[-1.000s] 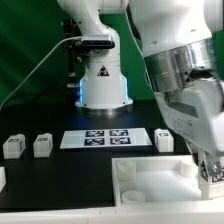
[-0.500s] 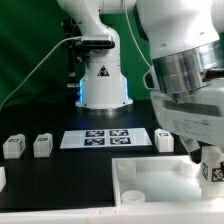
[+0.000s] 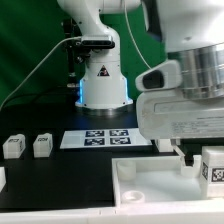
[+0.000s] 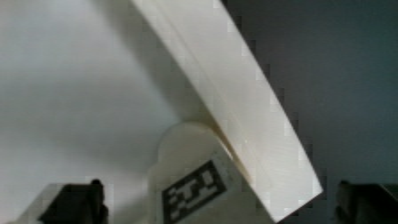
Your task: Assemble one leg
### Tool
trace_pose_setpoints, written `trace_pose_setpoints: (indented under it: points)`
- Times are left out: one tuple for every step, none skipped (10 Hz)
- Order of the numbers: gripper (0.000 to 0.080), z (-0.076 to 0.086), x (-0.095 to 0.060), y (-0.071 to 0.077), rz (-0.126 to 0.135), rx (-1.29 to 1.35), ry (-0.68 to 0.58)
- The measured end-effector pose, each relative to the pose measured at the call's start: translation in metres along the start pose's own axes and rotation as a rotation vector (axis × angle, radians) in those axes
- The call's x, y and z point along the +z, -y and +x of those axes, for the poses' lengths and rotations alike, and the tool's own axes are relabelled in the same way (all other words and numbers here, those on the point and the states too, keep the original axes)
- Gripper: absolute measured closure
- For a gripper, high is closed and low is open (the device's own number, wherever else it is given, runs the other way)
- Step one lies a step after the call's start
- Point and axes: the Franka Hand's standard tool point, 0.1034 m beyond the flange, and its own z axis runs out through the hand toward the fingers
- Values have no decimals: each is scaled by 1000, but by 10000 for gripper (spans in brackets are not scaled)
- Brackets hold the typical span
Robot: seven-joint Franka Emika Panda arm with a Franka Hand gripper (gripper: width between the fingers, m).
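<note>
A leg (image 3: 213, 168), a small white block with a black-and-white tag, stands at the near corner of the large white tray-like part (image 3: 150, 178), at the exterior view's right edge. My gripper (image 3: 203, 160) is around it, under the arm's bulky links. In the wrist view the leg (image 4: 199, 185) lies between my two dark fingers, with my gripper (image 4: 217, 205) straddling it. A gap shows on each side of the leg, so the jaws stand open around it. Two more legs (image 3: 13, 146) (image 3: 42, 146) stand on the table at the exterior view's left.
The marker board (image 3: 100, 137) lies in front of the robot base (image 3: 103, 85). Part of another white block (image 3: 2, 178) shows at the left edge. The arm hides the table behind the tray's right side.
The arm's wrist links have turned and swung across above the tray. The leg has stayed at the tray's right near corner, and more of its tag shows now.
</note>
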Motion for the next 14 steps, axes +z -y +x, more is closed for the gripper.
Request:
trace_pose_setpoints:
  points:
    - [150,4,-3,4,-35,-162,-13]
    - [150,8,-4,5,-63,-365,-27]
    - [150,8,-3,5,-62,-403,-25]
    - [274,7,-3,5,-59,-347,-26]
    - [413,7,-3,5,-60,-351,-25]
    - [496,8,-3,2,-58,-193,-26]
    - [496,8,-3,1,-55,-80,-28]
    - [498,8,-3,1,-54,-22,-29]
    - [498,9,-2,1,-45,112,-28]
    - [498,11,-1,-1,-26,254,-24]
    - [499,11,-1,-2,-10,420,-20]
    - [499,11,-1,-2,19,565,-16]
    - [499,10,0,-3,77,824,-11]
    - [499,8,1,-2,101,930,-7]
